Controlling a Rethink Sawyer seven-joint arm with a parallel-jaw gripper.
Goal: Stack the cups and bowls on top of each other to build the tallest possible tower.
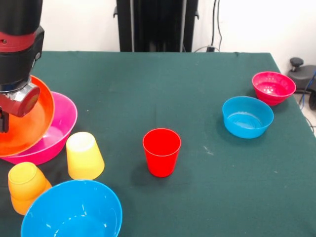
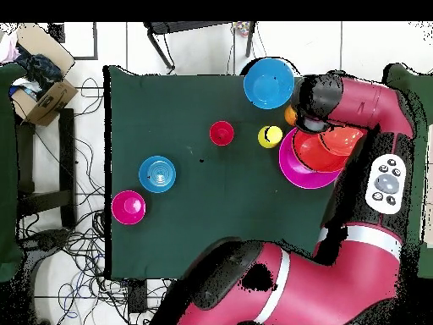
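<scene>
1. One arm (image 2: 372,135) is what you have in play: in the overhead view it sweeps from the base at the picture's bottom, up along the table's right side, and bends back over the bowls at that edge.
2. In the front view you see its black and red wrist (image 1: 17,54) coming down at the top left, directly in front of the orange-red bowl (image 1: 27,123).
3. You cannot tell the tool's state: its fingers are not shown clearly in either view.
4. The orange-red bowl is tilted inside the large pink bowl (image 1: 61,126), its open side facing towards the table's middle.
5. Your yellow cup (image 1: 84,155) stands upside down just beside the pink bowl; the orange cup (image 1: 25,186) lies next to it, close to the large blue bowl (image 1: 74,212) at the near edge.
6. The red cup (image 1: 161,151) stands upright and alone near the table's (image 1: 163,89) middle.
7. The small blue bowl (image 1: 247,116) and the small magenta bowl (image 1: 273,87) sit upright, close together, well apart from the rest at the right in the front view.
</scene>
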